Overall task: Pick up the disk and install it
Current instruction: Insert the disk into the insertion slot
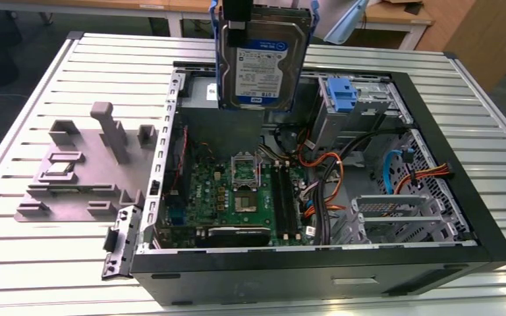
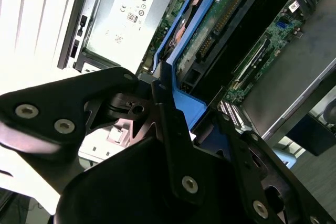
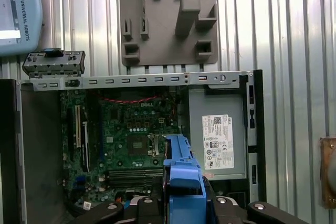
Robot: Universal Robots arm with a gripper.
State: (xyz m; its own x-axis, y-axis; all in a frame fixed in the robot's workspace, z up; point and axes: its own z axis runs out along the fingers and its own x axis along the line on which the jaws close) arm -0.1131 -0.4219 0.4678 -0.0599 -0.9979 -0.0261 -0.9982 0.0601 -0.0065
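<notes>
Two black jaws clamp the blue plastic carrier that frames the disk [image 2: 226,30]. In the second wrist view we see the gripper [image 2: 168,100] pinching that frame's edge, with the drive's green circuit-board side turned to the camera. From the exterior view we find the disk hanging on edge from the gripper, its white-and-blue label facing the lens. It is suspended above the far end of the open computer case [image 1: 323,273] and touches nothing else that we can make out. In the first wrist view the carrier's blue edge sits over the line where the motherboard [image 3: 126,140] meets the grey power supply box [image 3: 218,135] with its white label. Toward the exterior view's right, a blue bracket [image 1: 342,99] stands fixed on the metal drive bay [image 1: 367,108], apart from the held drive. Orange and black cables [image 1: 323,181] loop across the case floor beside a perforated metal cage [image 1: 394,214]. Outside the case, on the exterior view's left, a grey moulded fixture [image 1: 86,178] rests on the slatted metal table [image 1: 42,276], with a small square chip [image 1: 58,169] seated in one of its recesses.
</notes>
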